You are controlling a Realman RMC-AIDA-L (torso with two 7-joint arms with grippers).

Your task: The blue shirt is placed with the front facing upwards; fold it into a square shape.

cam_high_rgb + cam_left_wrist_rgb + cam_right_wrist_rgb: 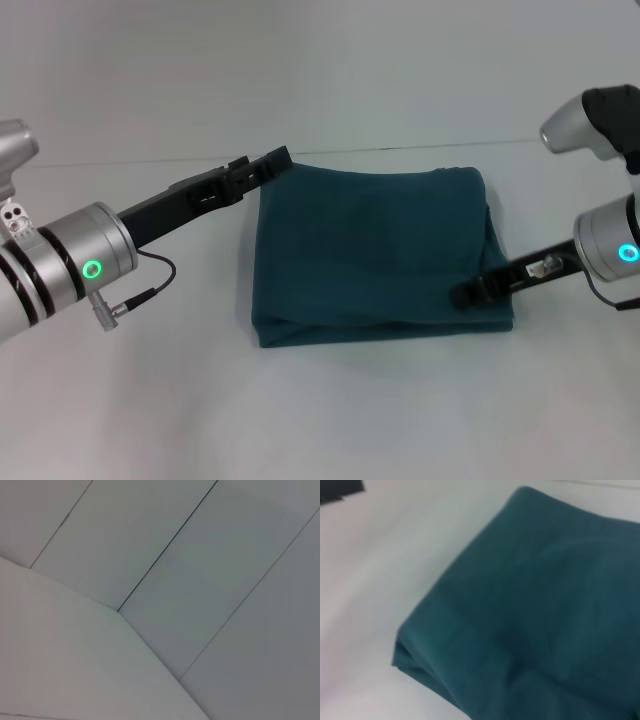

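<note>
Blue shirt [375,255] lies folded into a rough square at worktop [120,400] centre. Left hand [262,166] at its 10 o'clock corner, right hand [470,293] over its 4 o'clock edge; can't tell either hand's state.

No legible text, label, brand, number or sign appears in any view. The blue shirt [375,255], at the centre of the head view, shows only plain teal cloth on its upper face, with no print or neck label exposed; the right wrist view shows the same unmarked fabric. The left wrist view holds only blank pale surfaces. Small markings on the arm housing at the far left of the head view are too small to read.
</note>
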